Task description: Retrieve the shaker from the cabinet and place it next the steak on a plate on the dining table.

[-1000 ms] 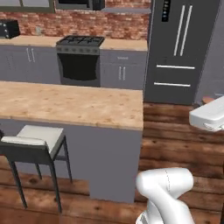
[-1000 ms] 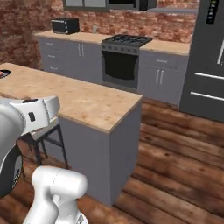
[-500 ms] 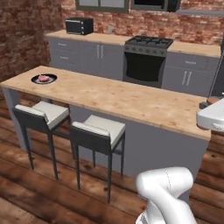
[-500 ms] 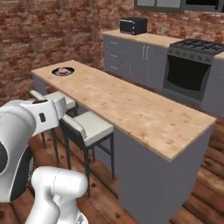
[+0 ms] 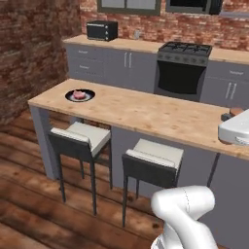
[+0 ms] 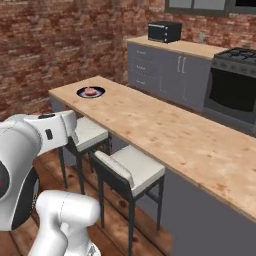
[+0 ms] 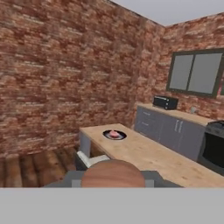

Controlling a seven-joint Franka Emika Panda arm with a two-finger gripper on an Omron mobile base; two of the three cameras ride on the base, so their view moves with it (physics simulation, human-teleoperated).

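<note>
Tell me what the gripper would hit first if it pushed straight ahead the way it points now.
Probably the brick wall. Holding the shaker, the gripper looks level over the table and above the plate, though depth is unclear and the plate sits near that line.

- One plate (image 5: 80,95), dark, on the long wooden table (image 5: 160,116).
- One steak (image 5: 78,94) on that plate.
- Two stools (image 5: 80,138) with pale cushions, side by side at the table.
- One black toaster oven (image 5: 102,30) on the back counter (image 5: 121,44).
- One stove (image 5: 182,68) with a dark oven door.
- One brown wooden shaker (image 7: 113,173), seen from its rounded top.
</note>
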